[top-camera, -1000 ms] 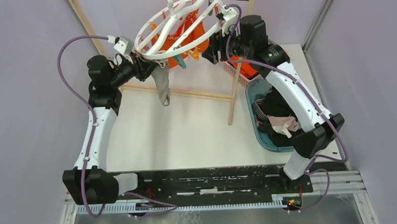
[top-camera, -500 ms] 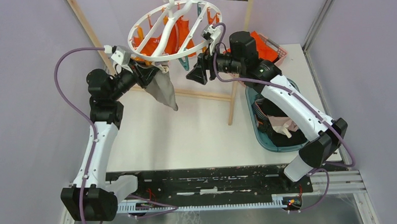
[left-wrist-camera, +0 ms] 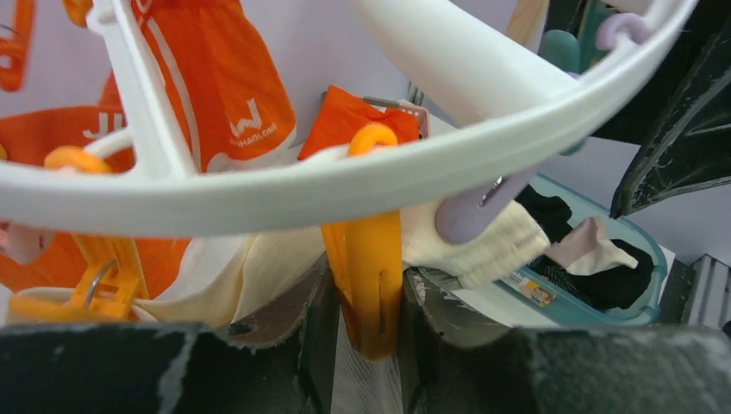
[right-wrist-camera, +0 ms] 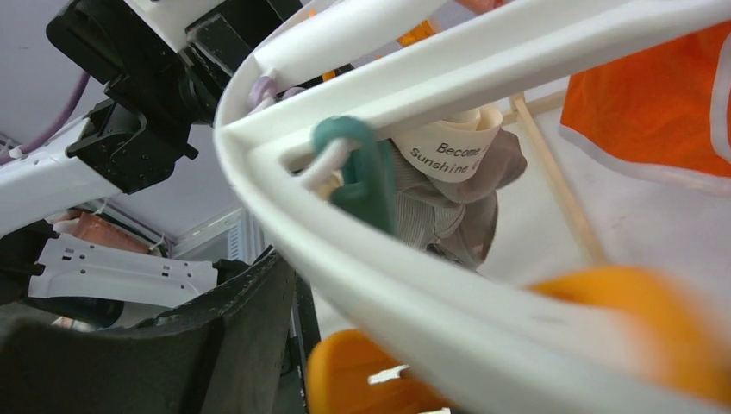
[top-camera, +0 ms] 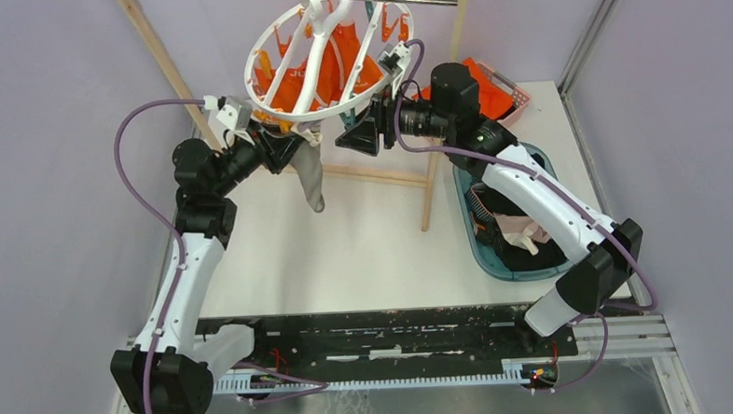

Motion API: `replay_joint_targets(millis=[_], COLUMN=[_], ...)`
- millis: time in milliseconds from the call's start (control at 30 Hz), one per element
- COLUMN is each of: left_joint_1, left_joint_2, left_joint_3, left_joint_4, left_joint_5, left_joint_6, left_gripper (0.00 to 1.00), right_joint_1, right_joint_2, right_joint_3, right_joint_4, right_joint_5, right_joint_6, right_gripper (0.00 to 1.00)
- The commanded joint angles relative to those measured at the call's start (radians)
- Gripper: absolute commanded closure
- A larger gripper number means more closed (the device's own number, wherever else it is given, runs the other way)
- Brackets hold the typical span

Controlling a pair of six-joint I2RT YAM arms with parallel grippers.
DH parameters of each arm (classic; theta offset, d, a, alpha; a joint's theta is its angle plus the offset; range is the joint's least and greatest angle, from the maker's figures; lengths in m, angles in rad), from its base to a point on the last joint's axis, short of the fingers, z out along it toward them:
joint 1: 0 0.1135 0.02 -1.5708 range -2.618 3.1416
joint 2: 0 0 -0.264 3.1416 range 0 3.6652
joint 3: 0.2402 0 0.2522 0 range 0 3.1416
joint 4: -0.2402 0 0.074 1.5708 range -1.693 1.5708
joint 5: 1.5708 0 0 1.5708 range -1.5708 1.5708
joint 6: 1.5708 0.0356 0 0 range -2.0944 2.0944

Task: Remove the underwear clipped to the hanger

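Note:
The white ring hanger (top-camera: 330, 52) hangs by its hook from the metal bar. The bright orange underwear (top-camera: 312, 79) is clipped under it. The beige-grey underwear (top-camera: 311, 177) hangs from the ring's near rim. My left gripper (top-camera: 284, 147) is shut on an orange peg (left-wrist-camera: 366, 272) that holds the beige-grey underwear (left-wrist-camera: 250, 276). My right gripper (top-camera: 360, 135) is open just under the ring's right rim (right-wrist-camera: 414, 285). Only its left finger (right-wrist-camera: 215, 345) shows, next to an orange peg (right-wrist-camera: 362, 379). I see no black underwear on the hanger.
The wooden-post frame (top-camera: 432, 157) stands at the back with its metal bar on top. A teal tub (top-camera: 476, 239) holding dark and pink clothes sits at the right. A pink basket with a folded orange cloth (top-camera: 493, 85) is behind it. A teal peg (right-wrist-camera: 362, 172) dangles from the rim.
The hanger has swung and tilted. My left gripper moved toward the front along with the peg and the beige-grey garment. My right gripper moved left from the right rim to under the ring.

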Motion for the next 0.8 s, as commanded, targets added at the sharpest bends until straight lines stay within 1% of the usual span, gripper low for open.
replay_joint_targets(millis=[0, 133, 200, 267, 367, 433, 533, 600, 700, 767], left_joint_1=[-0.023, -0.031, -0.031, -0.03, -0.029, -0.032, -0.036, -0.037, -0.038, -0.04], left_joint_2=[-0.055, -0.072, -0.08, -0.082, -0.064, -0.039, -0.012, 0.015, 0.051, 0.062], left_joint_3=[-0.035, -0.064, -0.08, -0.098, -0.104, -0.098, -0.096, -0.083, -0.053, -0.046], left_joint_4=[0.04, 0.042, 0.044, 0.059, 0.082, 0.088, 0.115, 0.128, 0.129, 0.13], left_joint_5=[0.05, 0.061, 0.062, 0.059, 0.048, 0.05, 0.021, 0.006, -0.017, -0.046], left_joint_6=[-0.051, -0.066, -0.067, -0.067, -0.074, -0.086, -0.096, -0.095, -0.096, -0.094], left_gripper=[0.6, 0.46, 0.43, 0.41, 0.41, 0.41, 0.41, 0.41, 0.41, 0.41], right_joint_1=[0.006, 0.007, 0.009, 0.016, 0.017, 0.02, 0.042, 0.058, 0.064, 0.062], right_joint_2=[-0.044, -0.048, -0.045, -0.029, 0.043, 0.119, 0.175, 0.203, 0.247, 0.264], right_joint_3=[-0.117, -0.208, -0.25, -0.284, -0.25, -0.192, -0.164, -0.123, -0.046, 0.001], right_joint_4=[0.173, 0.251, 0.288, 0.327, 0.349, 0.364, 0.44, 0.411, 0.31, 0.209], right_joint_5=[-0.041, -0.046, -0.036, -0.011, -0.014, -0.072, -0.124, -0.129, -0.108, -0.087], right_joint_6=[0.085, 0.083, 0.082, 0.075, 0.06, 0.112, 0.18, 0.163, 0.097, 0.027], right_gripper=[0.35, 0.34, 0.34, 0.34, 0.34, 0.35, 0.35, 0.35, 0.37, 0.39])
